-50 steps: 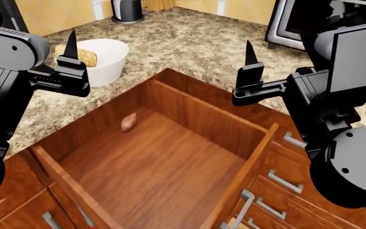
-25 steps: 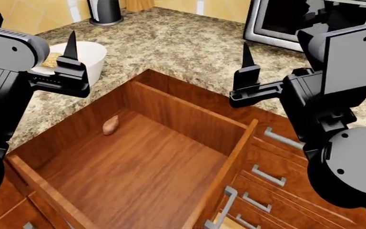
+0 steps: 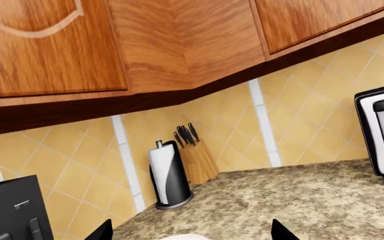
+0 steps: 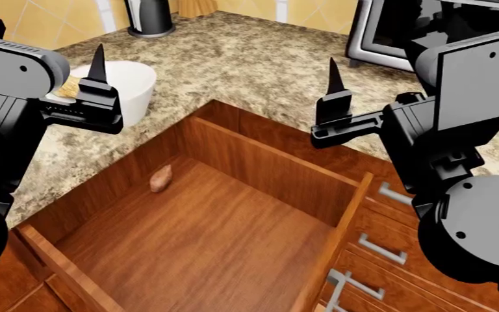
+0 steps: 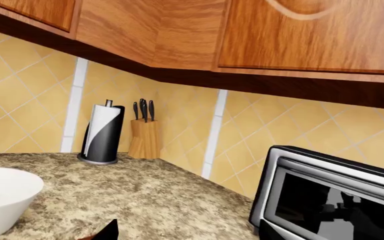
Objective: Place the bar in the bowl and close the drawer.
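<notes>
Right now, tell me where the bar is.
In the head view, the bar lies inside the white bowl on the counter at far left, partly hidden behind the left gripper.

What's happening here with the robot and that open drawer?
Neither arm holds anything: the left end effector and right end effector hang empty over the counter. The bar already sits in the bowl. The drawer is wide open, with a small brown lump inside.

A speckled granite countertop (image 4: 258,58) is spanning the corner. A paper towel holder (image 5: 102,132) is standing beside a wooden knife block (image 5: 144,137) against the tiled backsplash (image 3: 65,170). A toaster oven (image 5: 325,197) is sitting nearby.
</notes>
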